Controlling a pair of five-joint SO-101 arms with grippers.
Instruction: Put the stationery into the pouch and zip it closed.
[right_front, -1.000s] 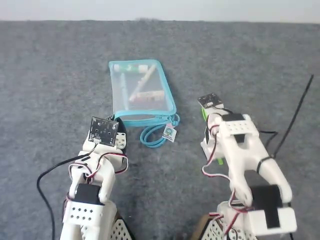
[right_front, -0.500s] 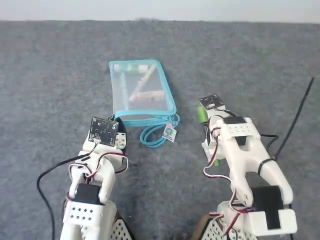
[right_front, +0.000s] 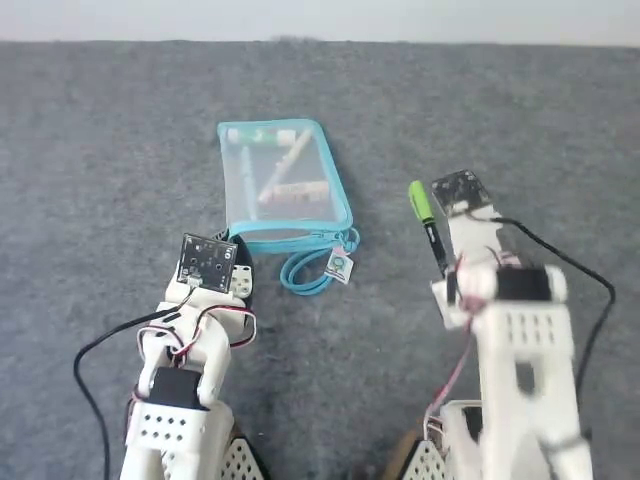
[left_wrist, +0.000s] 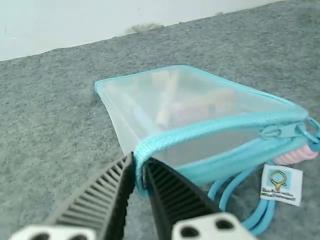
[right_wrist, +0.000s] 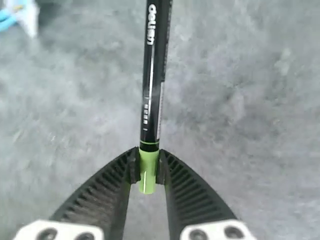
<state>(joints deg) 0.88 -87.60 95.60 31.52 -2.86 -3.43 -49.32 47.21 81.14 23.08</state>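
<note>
One pen (right_front: 428, 225) is outside the pouch (right_front: 285, 180), off to its right & apart from it, held by the right gripper (right_wrist: 145, 167), jaws clamped on the green band w/ the barrel pointing away. The pouch rests its far end on the grey table (right_front: 120, 120), mouth end held up, other items seen inside; its near corner is pinched by the left gripper (left_wrist: 138, 167), jaws almost fully closed on the teal zip edge. Step judged: carry-over & insertion; zip not yet done. Next, the tip must be lined up w/ the mouth, which looks open, then slid in. White lettering is seen on the barrel, an emblem w/ small print on the hang tag (left_wrist: 278, 184); neither is read off.
</note>
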